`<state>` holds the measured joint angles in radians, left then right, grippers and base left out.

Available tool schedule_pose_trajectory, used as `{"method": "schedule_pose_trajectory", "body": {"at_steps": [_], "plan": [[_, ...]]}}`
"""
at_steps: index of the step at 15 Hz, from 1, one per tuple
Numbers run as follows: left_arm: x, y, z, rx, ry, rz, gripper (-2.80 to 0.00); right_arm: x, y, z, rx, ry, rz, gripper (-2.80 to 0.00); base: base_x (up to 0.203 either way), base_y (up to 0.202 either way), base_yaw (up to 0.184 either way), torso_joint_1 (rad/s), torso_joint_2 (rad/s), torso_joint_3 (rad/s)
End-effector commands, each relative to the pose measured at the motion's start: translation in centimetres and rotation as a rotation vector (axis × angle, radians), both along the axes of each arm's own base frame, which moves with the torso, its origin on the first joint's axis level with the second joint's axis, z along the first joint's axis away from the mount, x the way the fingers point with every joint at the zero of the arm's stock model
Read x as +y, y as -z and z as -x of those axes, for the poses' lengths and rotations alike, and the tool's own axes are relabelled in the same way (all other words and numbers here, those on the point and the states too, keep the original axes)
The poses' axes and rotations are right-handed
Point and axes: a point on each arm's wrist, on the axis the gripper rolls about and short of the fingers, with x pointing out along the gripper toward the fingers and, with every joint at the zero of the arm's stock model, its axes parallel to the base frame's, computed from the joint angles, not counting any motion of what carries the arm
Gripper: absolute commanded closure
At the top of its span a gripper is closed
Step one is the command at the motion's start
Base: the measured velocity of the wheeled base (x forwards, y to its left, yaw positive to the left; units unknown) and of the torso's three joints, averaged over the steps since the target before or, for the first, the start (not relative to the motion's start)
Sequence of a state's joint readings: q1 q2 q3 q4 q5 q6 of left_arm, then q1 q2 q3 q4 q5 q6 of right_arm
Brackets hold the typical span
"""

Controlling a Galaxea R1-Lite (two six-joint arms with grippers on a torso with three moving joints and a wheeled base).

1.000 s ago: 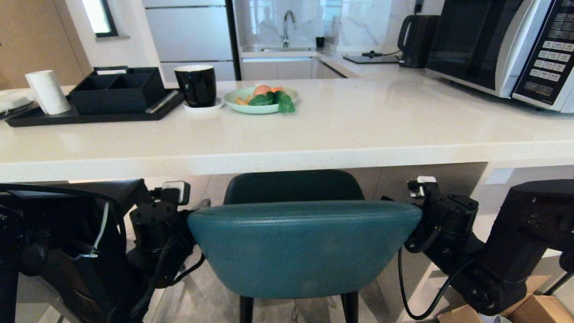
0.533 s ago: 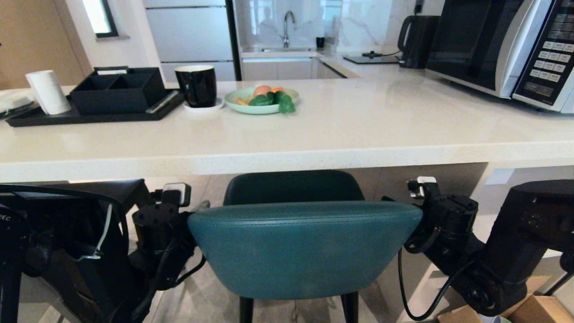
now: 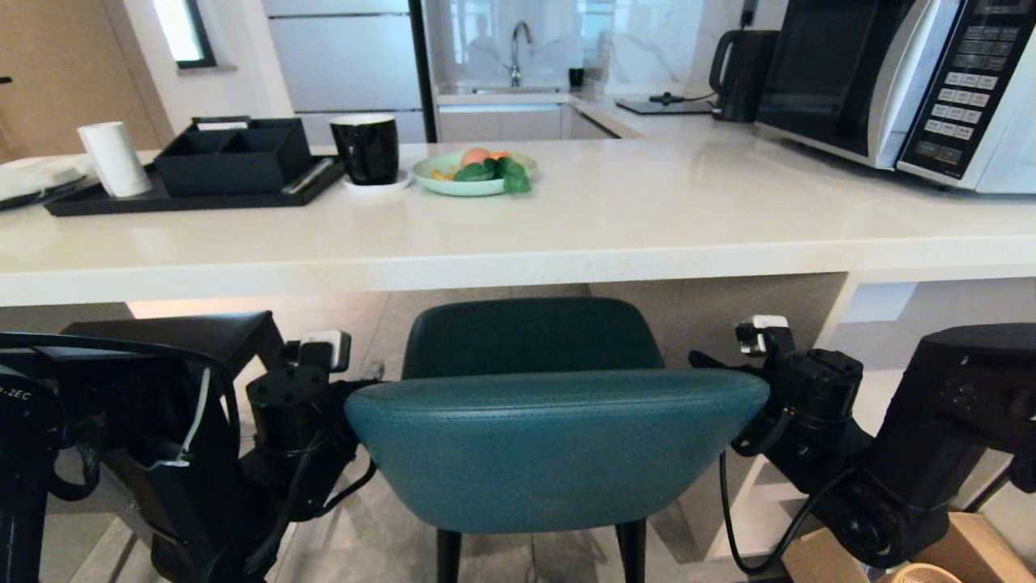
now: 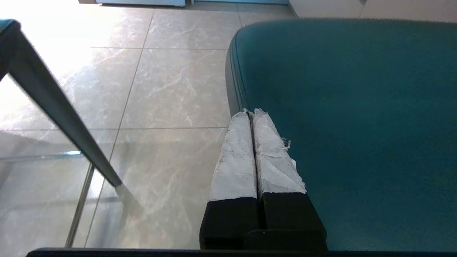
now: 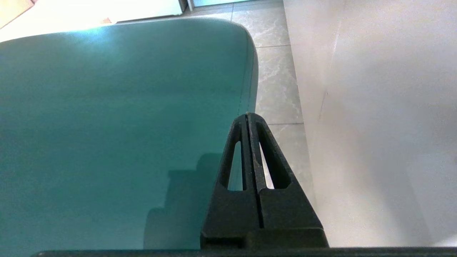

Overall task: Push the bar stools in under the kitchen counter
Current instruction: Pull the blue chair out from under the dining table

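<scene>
The teal stool [image 3: 550,453] stands centred in front of the counter [image 3: 518,235]. Its curved backrest faces the robot and its seat [image 3: 530,336] points toward the counter. The backrest's long axis runs left to right, parallel to the counter's front edge. The front of the seat lies beneath the slab edge; the backrest is on the robot's side of that edge. Two thin black legs [image 3: 445,555] show below the backrest.

The left gripper [image 4: 251,114] is at the stool's left side, fingers pressed flat together with nothing between them. Its white-wrapped fingertips [image 4: 235,157] lie beside the left edge of the teal upholstery [image 4: 350,125], above the tiled floor [image 4: 171,89]. Whether they touch the upholstery cannot be told.

The right gripper [image 5: 248,116] is at the stool's right side, fingers likewise closed together and empty. It sits between the teal surface [image 5: 117,125] and the counter's white side panel [image 5: 375,125]. Contact with the stool cannot be told.

In the head view both wrists flank the backrest ends, the left arm [image 3: 291,421] at the left end and the right arm [image 3: 809,397] at the right end.

A second stool's dark seat [image 3: 186,336] shows at the left, beneath the counter edge. On the counter stand a black tray [image 3: 186,194], a black mug [image 3: 366,148], a green plate [image 3: 473,174] of food and a microwave [image 3: 890,81].
</scene>
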<state>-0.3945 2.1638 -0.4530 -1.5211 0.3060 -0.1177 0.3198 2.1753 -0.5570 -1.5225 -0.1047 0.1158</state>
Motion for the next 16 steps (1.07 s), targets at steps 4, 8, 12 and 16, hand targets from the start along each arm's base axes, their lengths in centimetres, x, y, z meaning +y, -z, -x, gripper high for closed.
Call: {"method": "schedule_pose_trajectory", "body": {"at_steps": [4, 8, 12, 16], "plan": [[0.0, 0.1, -0.1, -0.005, -0.002, 0.001, 0.00, 0.0, -0.2, 0.0, -0.013, -0.001, -0.005, 0.00, -0.196, 0.000, -0.003, 0.003, 0.00, 0.002], [-0.2, 0.2, -0.7, -0.015, -0.006, -0.002, 0.00, 0.0, -0.2, 0.0, -0.011, 0.000, -0.004, 0.00, -0.069, 0.000, 0.000, -0.004, 0.00, 0.002], [-0.6, 0.4, -2.2, -0.047, -0.021, -0.027, 0.00, 0.7, -0.7, 0.6, -0.023, 0.008, -0.001, 0.00, 0.000, 0.000, 0.000, 0.000, 0.00, 0.000], [-0.6, 0.1, -3.1, -0.076, -0.028, -0.025, 0.00, 2.1, -2.0, 3.4, -0.022, -0.052, 0.000, 0.00, 0.000, 0.000, 0.000, 0.000, 0.00, 0.000]]}}
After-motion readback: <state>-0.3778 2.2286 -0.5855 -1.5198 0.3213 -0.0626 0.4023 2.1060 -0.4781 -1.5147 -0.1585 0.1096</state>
